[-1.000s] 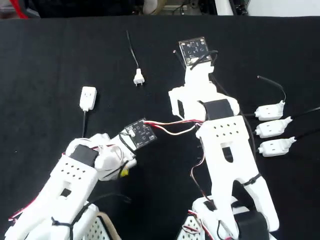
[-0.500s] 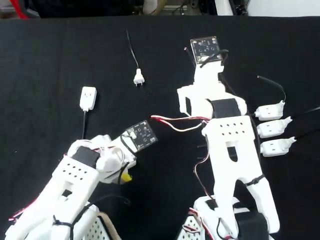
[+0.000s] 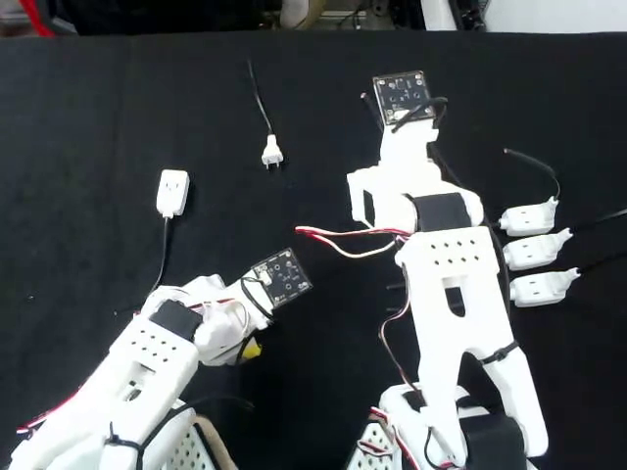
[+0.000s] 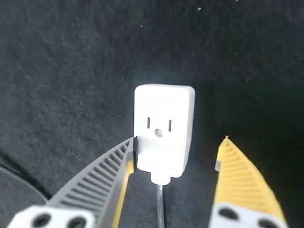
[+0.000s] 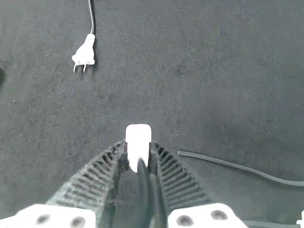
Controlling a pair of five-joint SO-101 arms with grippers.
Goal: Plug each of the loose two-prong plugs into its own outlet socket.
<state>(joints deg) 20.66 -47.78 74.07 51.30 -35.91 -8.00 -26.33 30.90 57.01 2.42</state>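
Viewing from above: we see two white arms on a black counter (image 3: pixel 88 98).
Right end effector (image 5: pixel 138 144): clamped on a white held plug (image 5: pixel 138 133); its black cord runs back between the fingers.
Left end effector (image 4: pixel 179 140): fingers apart. In the left wrist view we find an outlet socket framed between them, hidden from above by the hand; the single outlet socket lies ahead of that arm, apart from it.
Loose plug (image 3: pixel 271 152): flat on the counter, prongs toward the arms' bases, between the single outlet socket and the right arm.
Other sockets (image 3: pixel 534 252): three in a column beside the right arm, with cords attached.
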